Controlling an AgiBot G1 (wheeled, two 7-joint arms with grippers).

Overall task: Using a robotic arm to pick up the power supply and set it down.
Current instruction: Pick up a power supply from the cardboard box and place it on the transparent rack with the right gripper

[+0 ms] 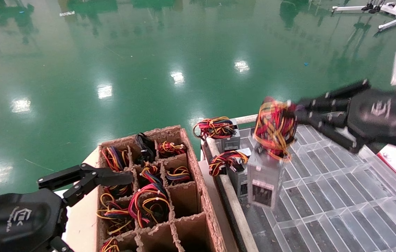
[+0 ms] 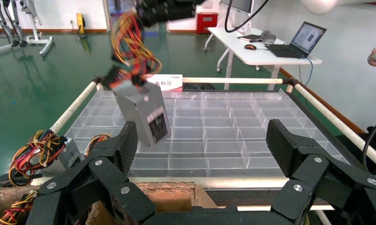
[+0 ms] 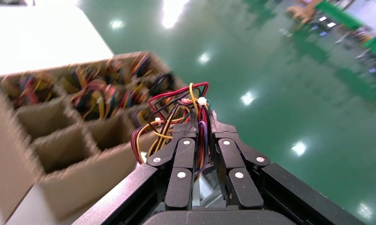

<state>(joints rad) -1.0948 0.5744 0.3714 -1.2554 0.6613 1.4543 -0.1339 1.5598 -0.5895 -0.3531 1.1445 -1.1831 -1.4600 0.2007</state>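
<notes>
two black grippers are seen. the left gripper [image 1: 114,176] is held wide open, low beside the brown cardboard box with square cells [image 1: 187,199], where more wire bundles are packed. farther on, the small grey metal power supply with a white label [image 1: 264,180] is hung tilted in the air over the clear plastic grid tray [image 1: 341,203]. its red and yellow wire bundle [image 1: 275,127] is pinched tight by the right gripper [image 1: 297,112]. two other grey units [image 1: 234,157] are laid just beside the tray's edge.

Bright overhead glare on the glossy green floor [image 1: 184,70] (motion blur on the wire bundle [image 1: 275,127]).
</notes>
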